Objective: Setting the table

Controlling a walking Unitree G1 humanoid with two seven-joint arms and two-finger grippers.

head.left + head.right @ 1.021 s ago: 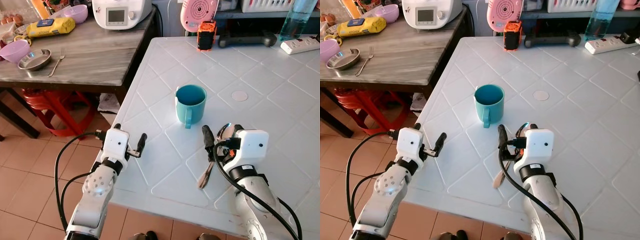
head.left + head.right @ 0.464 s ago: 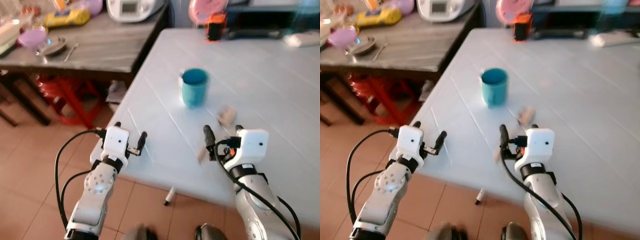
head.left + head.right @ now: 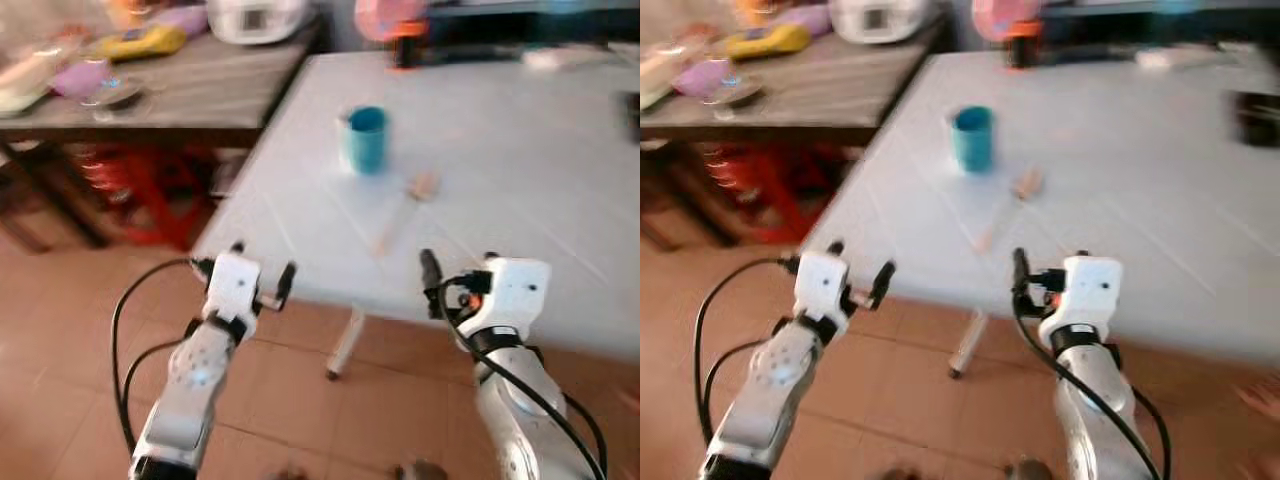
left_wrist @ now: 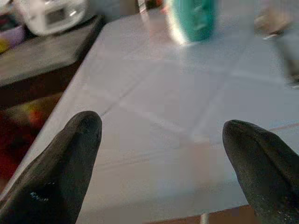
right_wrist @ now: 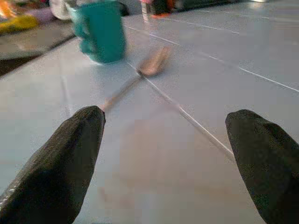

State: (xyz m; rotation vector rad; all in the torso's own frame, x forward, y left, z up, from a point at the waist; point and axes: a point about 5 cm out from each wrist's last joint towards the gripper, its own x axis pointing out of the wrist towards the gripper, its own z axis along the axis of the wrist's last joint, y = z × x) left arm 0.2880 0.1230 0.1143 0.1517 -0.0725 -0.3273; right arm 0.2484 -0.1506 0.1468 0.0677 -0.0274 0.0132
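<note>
Both sets of jaws stand wide open and hold nothing. In each wrist view the two black fingertips sit far apart at the picture's edges, with bare table surface between them.

The left gripper (image 3: pixel 262 290) hangs out in front of the near edge of the white table (image 3: pixel 520 150), over the reddish tiled floor (image 3: pixel 70 330). The right gripper (image 3: pixel 455 290) is held at about the same height, just before that same edge. Neither touches anything.

On the table stands a teal mug (image 3: pixel 366 139), upright, toward the table's left side. Just beside it, nearer the robot and a little to the right, lies a metal spoon (image 3: pixel 400 212), flat on the surface, its bowl end pointing away from the robot and its handle angled back toward the near edge. Mug and spoon are near each other but apart. In the right wrist view the mug (image 5: pixel 100 30) and spoon (image 5: pixel 140 72) lie ahead between the open fingers (image 5: pixel 56 163).

The head views are blurred. To the left stands a darker grey table (image 3: pixel 190 85) carrying a yellow packet (image 3: pixel 140 42), a purple bowl (image 3: pixel 80 76) and a white appliance (image 3: pixel 262 17); their details cannot be made out. Items at the white table's far end are smeared beyond telling. A white table leg (image 3: pixel 345 340) shows below the near edge.
</note>
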